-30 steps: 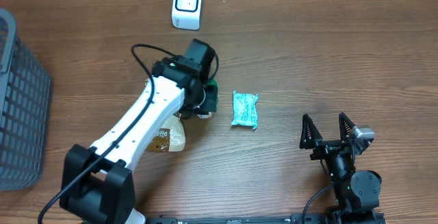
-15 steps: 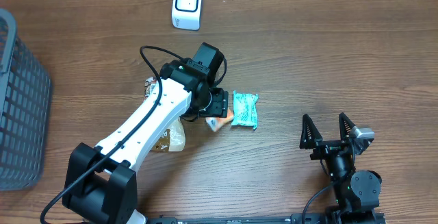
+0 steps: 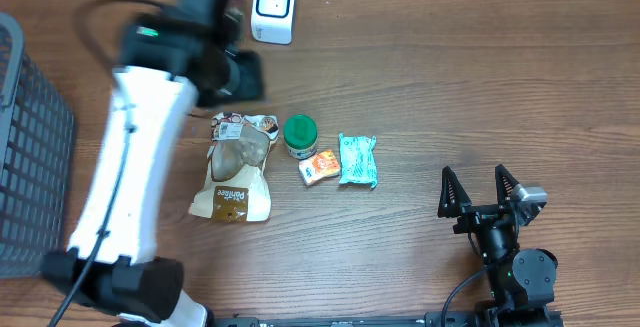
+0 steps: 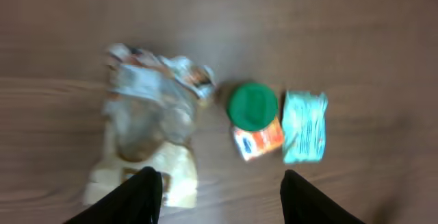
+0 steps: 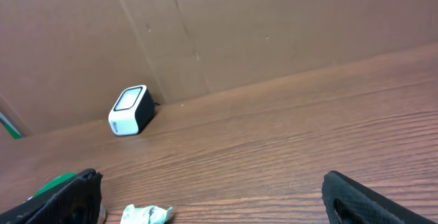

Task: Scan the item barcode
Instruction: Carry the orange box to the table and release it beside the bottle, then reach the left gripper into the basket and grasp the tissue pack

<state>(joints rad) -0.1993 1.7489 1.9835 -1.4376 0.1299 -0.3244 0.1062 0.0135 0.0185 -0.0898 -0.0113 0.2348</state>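
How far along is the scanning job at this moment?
Done: the orange packet is set down by the teal packet. In hand: nothing; the left gripper is open and empty, the right gripper rests open. The bag, green-lidded jar, orange packet and teal packet lie on the table. Left: pick another item, show its barcode to the scanner.

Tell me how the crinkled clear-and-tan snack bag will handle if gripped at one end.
The crinkled clear-and-tan snack bag would probably flop and sag: its film is wrinkled and lies flat. It looks light for its size, seeming thinly filled. Pushed, it should slide, not roll.
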